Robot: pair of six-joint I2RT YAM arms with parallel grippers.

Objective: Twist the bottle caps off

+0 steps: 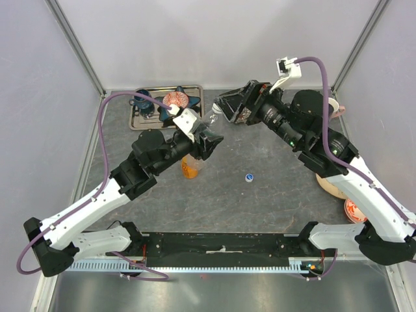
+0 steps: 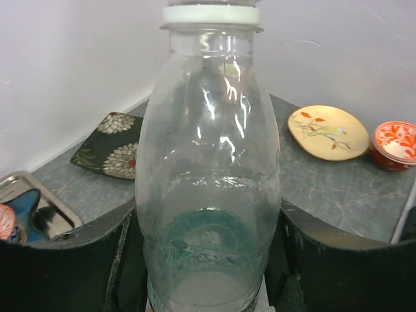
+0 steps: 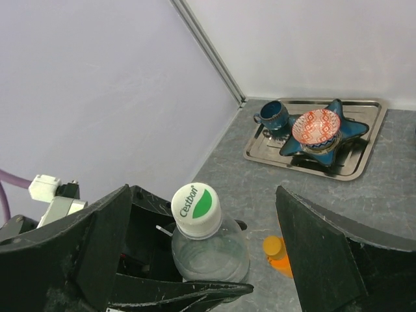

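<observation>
A clear empty plastic bottle (image 2: 208,195) with a white cap (image 2: 211,14) stands between the fingers of my left gripper (image 2: 208,266), which is shut on its lower body. In the top view the left gripper (image 1: 207,140) holds the bottle (image 1: 212,121) tilted up toward the right gripper (image 1: 227,109). In the right wrist view the cap (image 3: 196,209) carries a green logo and sits between the wide-open fingers of my right gripper (image 3: 208,257), not touched. A small orange bottle (image 1: 190,166) with an orange cap (image 3: 273,246) stands on the table below. A loose blue cap (image 1: 249,177) lies on the table.
A metal tray (image 1: 144,121) at the back left holds a blue cup (image 3: 272,115) and a red patterned bowl (image 3: 316,126) on a blue star dish. A dark floral dish (image 2: 107,153), a yellow plate (image 2: 328,131) and a red bowl (image 2: 394,143) lie on the table.
</observation>
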